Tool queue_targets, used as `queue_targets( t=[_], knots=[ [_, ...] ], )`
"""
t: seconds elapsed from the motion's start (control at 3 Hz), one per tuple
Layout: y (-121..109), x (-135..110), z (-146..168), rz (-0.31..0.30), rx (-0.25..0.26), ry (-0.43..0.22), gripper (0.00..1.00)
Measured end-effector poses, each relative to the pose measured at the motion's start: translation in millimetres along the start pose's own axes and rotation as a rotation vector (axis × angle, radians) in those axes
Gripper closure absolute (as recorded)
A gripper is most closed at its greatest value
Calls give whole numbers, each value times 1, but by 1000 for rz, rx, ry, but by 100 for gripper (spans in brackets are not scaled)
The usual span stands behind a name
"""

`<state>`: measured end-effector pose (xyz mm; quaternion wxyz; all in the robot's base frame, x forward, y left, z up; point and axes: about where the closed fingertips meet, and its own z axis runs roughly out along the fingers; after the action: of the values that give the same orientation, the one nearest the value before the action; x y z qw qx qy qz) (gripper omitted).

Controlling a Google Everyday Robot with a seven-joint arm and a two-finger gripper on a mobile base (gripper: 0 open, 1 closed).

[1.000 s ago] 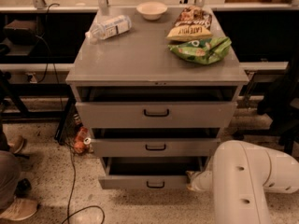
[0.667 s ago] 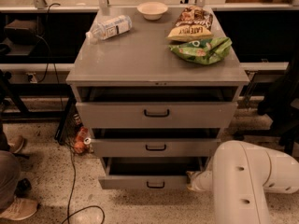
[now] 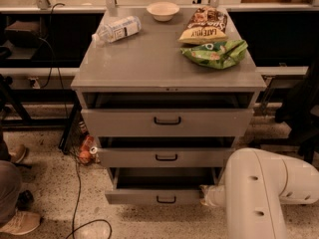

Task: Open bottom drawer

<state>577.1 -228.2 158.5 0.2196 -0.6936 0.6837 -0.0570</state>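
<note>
The grey metal cabinet (image 3: 164,59) has three drawers, each pulled out a little. The bottom drawer (image 3: 149,195) is the lowest and narrowest. It stands out the farthest, with a dark gap showing above its front, and has a small black loop handle (image 3: 166,199) at its centre. My gripper (image 3: 205,195) is at the right end of the bottom drawer's front, mostly hidden behind my white arm (image 3: 264,193). The mid drawer (image 3: 164,157) and the top drawer (image 3: 167,121) sit above.
On the cabinet top lie a plastic bottle (image 3: 117,29), a white bowl (image 3: 163,10) and two snack bags (image 3: 209,34). A person's leg and shoes (image 3: 15,203) are at the left. A black cable (image 3: 75,193) and cans (image 3: 85,151) lie on the floor.
</note>
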Motion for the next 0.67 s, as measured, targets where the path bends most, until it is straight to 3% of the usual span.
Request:
queue_targets(
  t=[0.67],
  knots=[
    [2,-2,2,0,-3,-2,60]
  ],
)
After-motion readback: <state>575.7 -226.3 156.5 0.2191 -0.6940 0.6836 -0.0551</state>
